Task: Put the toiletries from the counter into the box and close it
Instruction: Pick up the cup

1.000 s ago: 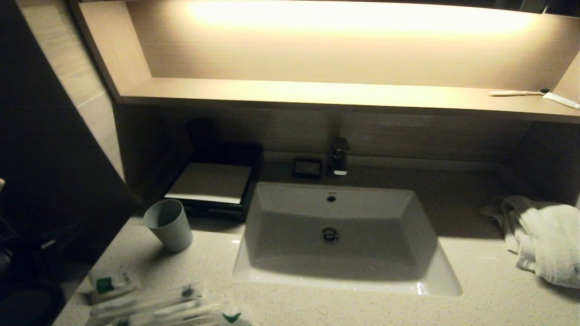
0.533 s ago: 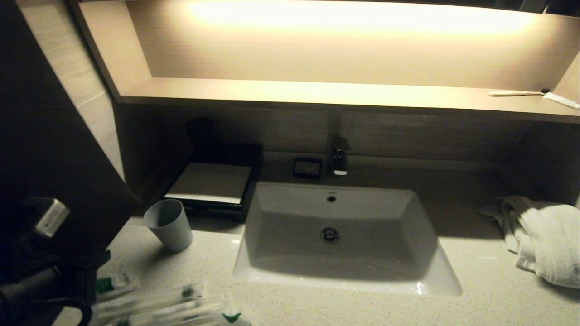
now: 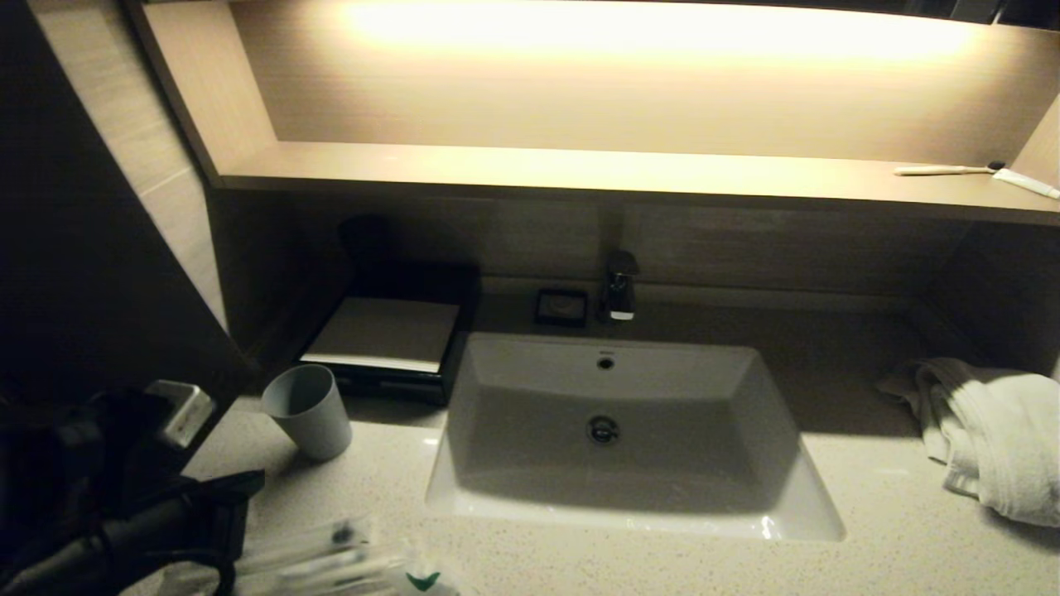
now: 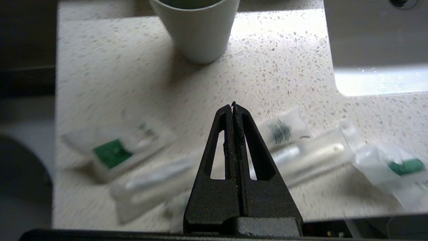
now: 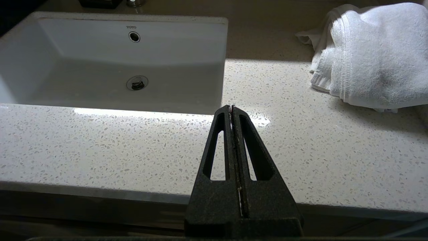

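Head view: left arm low at the near left corner of the table (image 3: 580,571), its claw dark but visible from here; box (image 3: 385,335) sits back left beside the basin (image 3: 613,430), drawer apparently pushed in, cream top bare. Cup (image 3: 308,410) stands just in front of the box. A few wrapped toiletries (image 3: 331,559) show at the near edge, partly hidden by the arm. Right arm not seen in this view. Left wrist view: left claw (image 4: 233,105) with its fingers pressed together, holding nothing, hanging above the toiletries, which lie scattered and apart on the table: a green-marked sachet (image 4: 117,152), long wrapped sticks (image 4: 311,154), another sachet (image 4: 398,169) off to the side. Right wrist view: right claw (image 5: 231,107) also pressed together and empty, over bare table near the front edge, between basin and towel (image 5: 371,53); looks parked. Judgement: task barely begun. No item is in the box, none is gripped, and the box is not yet opened. Everything remains: open the drawer, move each sachet and stick, then shut it.
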Available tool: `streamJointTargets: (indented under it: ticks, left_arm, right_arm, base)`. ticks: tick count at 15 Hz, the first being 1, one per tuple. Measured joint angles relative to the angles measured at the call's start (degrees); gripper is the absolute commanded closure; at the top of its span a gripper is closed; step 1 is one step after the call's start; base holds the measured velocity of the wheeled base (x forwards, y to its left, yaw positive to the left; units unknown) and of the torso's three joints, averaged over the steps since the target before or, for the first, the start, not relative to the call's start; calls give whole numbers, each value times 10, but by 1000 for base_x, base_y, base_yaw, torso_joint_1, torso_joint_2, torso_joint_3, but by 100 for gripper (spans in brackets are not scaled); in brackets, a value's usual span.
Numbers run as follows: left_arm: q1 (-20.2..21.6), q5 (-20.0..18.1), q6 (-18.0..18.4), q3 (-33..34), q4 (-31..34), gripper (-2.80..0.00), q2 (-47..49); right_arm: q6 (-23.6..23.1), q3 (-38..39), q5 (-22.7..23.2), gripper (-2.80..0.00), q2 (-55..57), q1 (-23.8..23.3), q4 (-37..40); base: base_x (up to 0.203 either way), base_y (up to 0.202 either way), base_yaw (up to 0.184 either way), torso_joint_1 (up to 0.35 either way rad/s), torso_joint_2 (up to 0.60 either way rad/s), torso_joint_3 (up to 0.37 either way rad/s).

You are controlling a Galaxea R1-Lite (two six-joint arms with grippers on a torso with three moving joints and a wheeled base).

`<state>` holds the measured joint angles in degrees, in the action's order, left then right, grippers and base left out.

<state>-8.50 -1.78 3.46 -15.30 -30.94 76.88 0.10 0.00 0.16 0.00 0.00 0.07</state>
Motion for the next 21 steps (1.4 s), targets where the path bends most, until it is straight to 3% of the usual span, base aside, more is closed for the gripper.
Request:
streamJointTargets:
  ticks: [7, 12, 13, 21]
  left_arm:
    - [-4, 3, -20, 19, -86, 0, 85]
    - [-3, 9, -20, 14, -92, 0, 113]
    - [-3, 16, -21, 12, -92, -280, 119]
    - [-3, 20, -25, -21, -92, -280, 157]
  right_arm:
    - [0, 0, 0, 0, 0, 0, 0]
    - [0, 0, 0, 0, 0, 0, 0]
    - [0, 0, 0, 0, 0, 0, 0]
    - [0, 0, 0, 0, 0, 0, 0]
  base:
    - [0, 0, 0, 0, 0, 0]
    - [0, 0, 0, 0, 0, 0]
    - [0, 0, 0, 0, 0, 0]
    - [0, 0, 0, 0, 0, 0]
